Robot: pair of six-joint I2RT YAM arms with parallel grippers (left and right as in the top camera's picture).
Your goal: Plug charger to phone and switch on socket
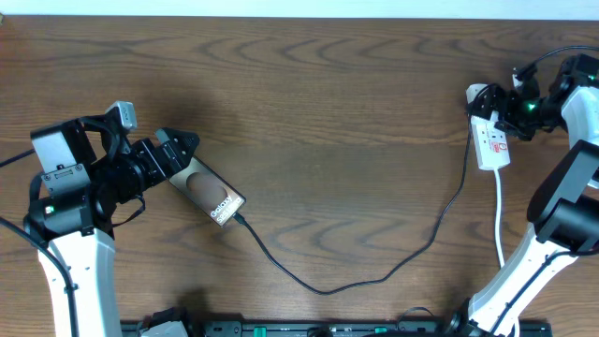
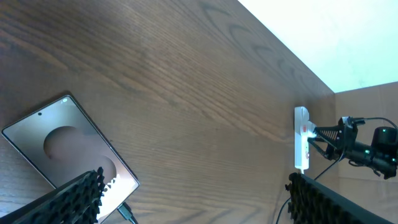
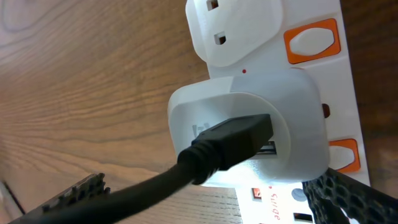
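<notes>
Overhead, the charger [image 1: 328, 288] runs from the socket [image 1: 490, 140] to the phone [image 1: 213, 195] and looks seated. My left gripper [image 1: 180, 154] stands wide high above the table, and the right gripper [image 1: 498, 112] is wide at the socket. From the left wrist, the phone lies flat with the cable at its edge. From the right wrist, a white adapter [image 3: 249, 118] fills one outlet and holds the cable. I judge switching is next: one fingertip pressed on an orange switch [image 3: 313, 42].

Robot lab: two arms [image 1: 65, 234] at wooden table [image 1: 328, 112].
</notes>
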